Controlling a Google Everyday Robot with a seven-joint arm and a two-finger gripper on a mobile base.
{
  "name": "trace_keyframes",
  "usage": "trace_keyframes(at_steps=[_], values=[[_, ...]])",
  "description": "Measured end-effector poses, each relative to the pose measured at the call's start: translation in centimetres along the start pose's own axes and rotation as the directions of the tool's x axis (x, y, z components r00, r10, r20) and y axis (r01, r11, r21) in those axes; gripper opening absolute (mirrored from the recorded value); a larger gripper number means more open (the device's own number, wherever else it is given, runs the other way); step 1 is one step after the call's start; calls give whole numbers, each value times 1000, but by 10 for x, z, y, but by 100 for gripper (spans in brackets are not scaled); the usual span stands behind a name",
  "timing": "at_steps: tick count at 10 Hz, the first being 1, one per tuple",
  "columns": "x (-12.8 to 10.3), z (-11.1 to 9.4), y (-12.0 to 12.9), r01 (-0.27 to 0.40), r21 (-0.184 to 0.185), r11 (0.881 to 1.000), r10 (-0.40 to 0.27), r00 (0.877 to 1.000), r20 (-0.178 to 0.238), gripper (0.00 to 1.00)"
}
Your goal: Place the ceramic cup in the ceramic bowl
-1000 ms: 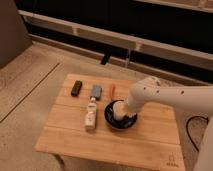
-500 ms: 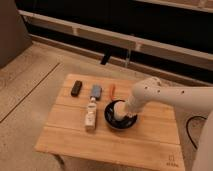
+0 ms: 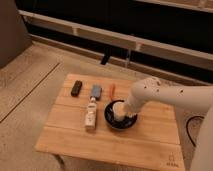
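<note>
The glossy black ceramic bowl (image 3: pixel 120 120) sits on the wooden table (image 3: pixel 110 140), right of centre. The cream-white ceramic cup (image 3: pixel 118 109) stands upright inside the bowl. My gripper (image 3: pixel 122 109) comes in from the right at the end of the white arm and is right at the cup, over the bowl. The arm hides the bowl's right side.
A slim white bottle with a yellowish label (image 3: pixel 90 114) lies left of the bowl. A black block (image 3: pixel 76 88), a grey-blue object (image 3: pixel 96 91) and a thin orange item (image 3: pixel 112 90) lie along the table's far side. A cable (image 3: pixel 192 125) hangs off to the right.
</note>
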Motion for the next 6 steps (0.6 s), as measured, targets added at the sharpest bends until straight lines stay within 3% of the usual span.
trace_keyframes(at_steps=[6], values=[[1, 0, 1, 7, 16, 1000, -7, 1000, 1, 80]])
